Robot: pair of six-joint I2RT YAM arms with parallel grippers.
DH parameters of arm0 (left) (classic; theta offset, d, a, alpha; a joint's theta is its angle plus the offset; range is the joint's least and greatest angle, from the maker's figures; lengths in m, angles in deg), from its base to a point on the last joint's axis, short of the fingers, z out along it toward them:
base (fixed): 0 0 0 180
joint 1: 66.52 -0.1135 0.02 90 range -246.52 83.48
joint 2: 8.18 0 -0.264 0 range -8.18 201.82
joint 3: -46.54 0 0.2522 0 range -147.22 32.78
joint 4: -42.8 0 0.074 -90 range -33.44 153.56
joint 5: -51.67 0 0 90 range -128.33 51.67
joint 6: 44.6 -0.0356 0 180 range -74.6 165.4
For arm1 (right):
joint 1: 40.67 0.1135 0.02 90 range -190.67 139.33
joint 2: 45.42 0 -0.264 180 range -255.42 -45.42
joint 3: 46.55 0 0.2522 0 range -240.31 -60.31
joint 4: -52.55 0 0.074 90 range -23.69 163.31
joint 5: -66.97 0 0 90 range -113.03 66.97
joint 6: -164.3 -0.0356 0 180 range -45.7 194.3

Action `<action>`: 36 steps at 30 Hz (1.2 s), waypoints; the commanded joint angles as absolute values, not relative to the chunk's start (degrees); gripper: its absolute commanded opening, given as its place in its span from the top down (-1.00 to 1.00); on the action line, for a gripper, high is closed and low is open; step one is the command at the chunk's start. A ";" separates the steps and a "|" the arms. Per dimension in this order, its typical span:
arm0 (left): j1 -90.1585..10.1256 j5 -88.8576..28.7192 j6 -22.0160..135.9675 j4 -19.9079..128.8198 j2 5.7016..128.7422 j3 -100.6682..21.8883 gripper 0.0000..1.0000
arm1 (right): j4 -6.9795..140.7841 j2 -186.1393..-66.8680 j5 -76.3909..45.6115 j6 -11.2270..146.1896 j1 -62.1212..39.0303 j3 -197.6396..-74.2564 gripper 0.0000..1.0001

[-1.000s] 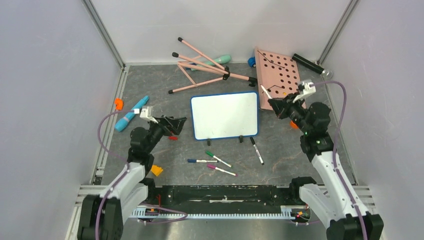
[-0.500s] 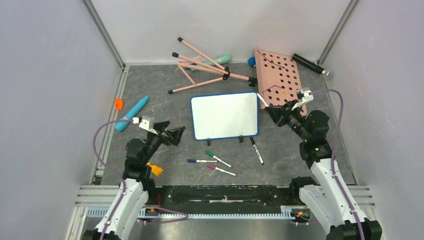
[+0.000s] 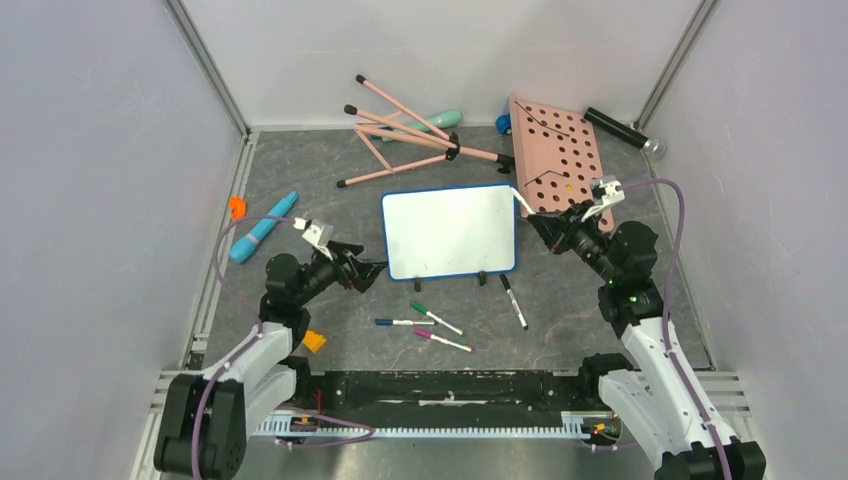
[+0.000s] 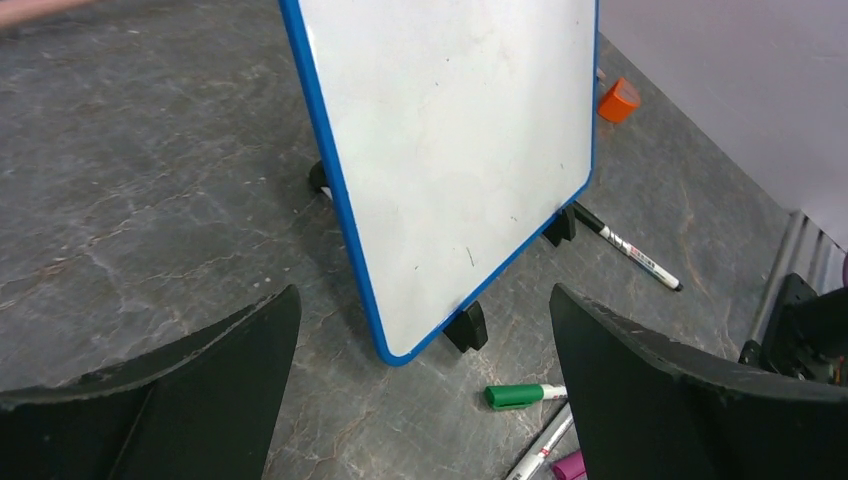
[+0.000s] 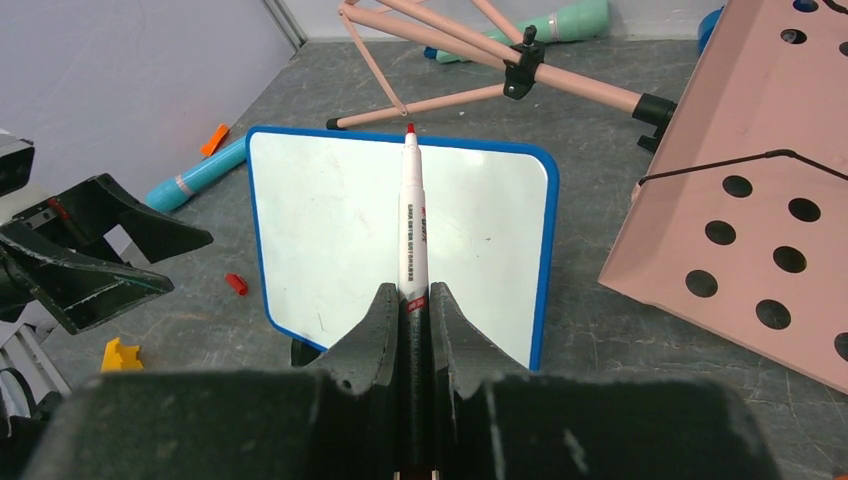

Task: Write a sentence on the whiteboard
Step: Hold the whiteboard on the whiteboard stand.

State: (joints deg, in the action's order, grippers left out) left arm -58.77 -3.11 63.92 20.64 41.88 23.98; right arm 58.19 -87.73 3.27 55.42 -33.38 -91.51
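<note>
My right fingers (image 5: 385, 318) were clamped on a red-tipped marker (image 5: 411, 220) pointing at the whiteboard (image 5: 320, 230) just ahead. My left fingers (image 4: 630, 370) gaped wide, the whiteboard's bottom corner standing before them.

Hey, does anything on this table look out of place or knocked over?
Yes. The pink tripod stand lies collapsed flat behind the whiteboard, and a pink pegboard panel sits apart beside it. Four markers lie scattered in front of the board.
</note>
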 commanded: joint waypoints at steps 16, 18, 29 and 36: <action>-64.14 -1.53 72.70 -20.43 65.15 22.72 -0.99 | 64.11 -84.31 0.39 60.19 -33.14 -96.00 0.96; -64.41 0.32 72.28 -17.80 66.27 20.75 -0.99 | 63.45 -84.78 0.62 60.07 -33.11 -95.54 0.96; -68.43 10.31 81.71 -32.56 85.43 10.73 -0.99 | 59.73 -86.83 1.77 57.96 -32.89 -93.98 0.99; -71.70 21.43 94.77 -32.65 93.41 0.40 -0.99 | 59.08 -86.19 1.06 58.19 -32.06 -92.94 0.99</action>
State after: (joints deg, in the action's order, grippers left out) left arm -70.40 12.50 85.12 -26.35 91.17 4.94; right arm 62.08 -86.94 1.15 58.44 -32.47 -93.77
